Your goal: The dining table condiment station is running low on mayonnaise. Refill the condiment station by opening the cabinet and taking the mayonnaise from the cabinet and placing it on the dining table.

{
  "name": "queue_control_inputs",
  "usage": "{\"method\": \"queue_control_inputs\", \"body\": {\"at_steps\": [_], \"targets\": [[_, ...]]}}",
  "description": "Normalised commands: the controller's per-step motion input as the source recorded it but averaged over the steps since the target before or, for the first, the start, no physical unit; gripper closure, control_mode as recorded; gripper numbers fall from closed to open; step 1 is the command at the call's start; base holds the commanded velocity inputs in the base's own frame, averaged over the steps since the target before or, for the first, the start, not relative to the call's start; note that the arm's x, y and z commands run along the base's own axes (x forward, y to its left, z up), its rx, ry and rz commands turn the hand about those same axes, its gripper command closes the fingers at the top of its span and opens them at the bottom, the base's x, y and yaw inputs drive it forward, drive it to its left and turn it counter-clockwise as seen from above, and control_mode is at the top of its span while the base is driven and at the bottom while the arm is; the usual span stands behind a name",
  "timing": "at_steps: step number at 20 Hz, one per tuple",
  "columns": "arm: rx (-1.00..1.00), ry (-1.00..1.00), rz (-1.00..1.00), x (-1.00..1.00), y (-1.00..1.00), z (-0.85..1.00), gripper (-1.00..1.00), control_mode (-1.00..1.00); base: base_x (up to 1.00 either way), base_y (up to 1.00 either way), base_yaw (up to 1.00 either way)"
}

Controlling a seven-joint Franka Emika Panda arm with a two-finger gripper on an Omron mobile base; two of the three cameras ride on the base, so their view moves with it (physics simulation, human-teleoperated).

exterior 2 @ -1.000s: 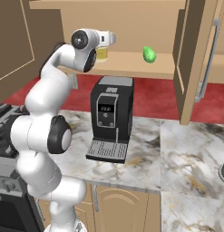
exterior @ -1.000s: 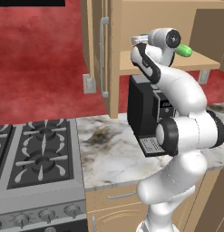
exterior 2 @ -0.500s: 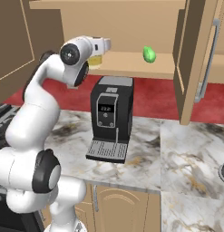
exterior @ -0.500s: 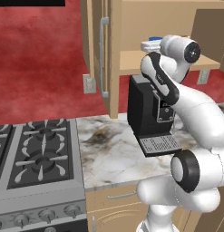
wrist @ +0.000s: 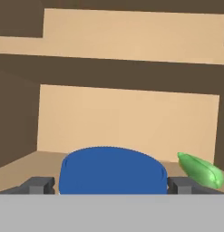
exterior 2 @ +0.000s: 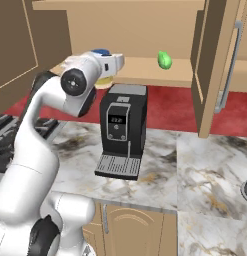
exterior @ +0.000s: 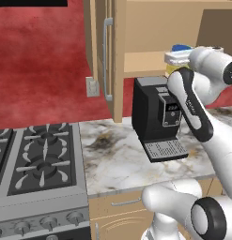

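The cabinet (exterior: pixel 110 51) (exterior 2: pixel 218 65) stands with both doors swung wide. Just off its lower shelf (exterior 2: pixel 145 71), in my gripper, is the mayonnaise (exterior: pixel 180 48) (exterior 2: pixel 101 52), a pale jar with a blue lid. My gripper (exterior: pixel 176 58) (exterior 2: pixel 113 63) is drawing back out of the cabinet with the jar. In the hand view the blue lid (wrist: pixel 112 168) lies between the two fingertips (wrist: pixel 39 185), close to both, and the gripper (wrist: pixel 112 186) is closed on the jar. The jar's body is mostly hidden behind my hand. The dining table is out of view.
A green cucumber-shaped item (exterior 2: pixel 165 60) (wrist: pixel 200 171) lies on the lower shelf, right of the jar. A black coffee machine (exterior: pixel 157 117) (exterior 2: pixel 122 129) stands on the marble counter (exterior: pixel 112 154) just under the shelf. A gas stove (exterior: pixel 37 159) is at the left.
The arm has refolded, its elbow swinging down and to the right. The hand has sunk a little and pulled back out of the cabinet with the jar. The jaws are gripping the jar.
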Motion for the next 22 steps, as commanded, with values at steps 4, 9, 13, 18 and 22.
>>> {"method": "queue_control_inputs", "body": {"at_steps": [4, 9, 13, 18, 22], "targets": [[0.00, 0.00, 0.08, -1.00, -0.25, -0.01, 1.00, -1.00, 0.00, 0.00, 0.00], [0.00, 0.00, 0.08, -1.00, -0.03, -0.10, 1.00, -1.00, 0.00, 0.00, 0.00], [0.00, 0.00, 0.09, -1.00, 0.00, -0.22, 1.00, -1.00, 0.00, 0.00, 0.00], [0.00, 0.00, 0.07, -0.87, 0.02, -0.33, 1.00, -1.00, 0.00, 0.00, 0.00], [-0.04, 0.06, 0.00, -0.24, 0.21, -0.21, 1.00, -1.00, 0.00, 0.00, 0.00]]}}
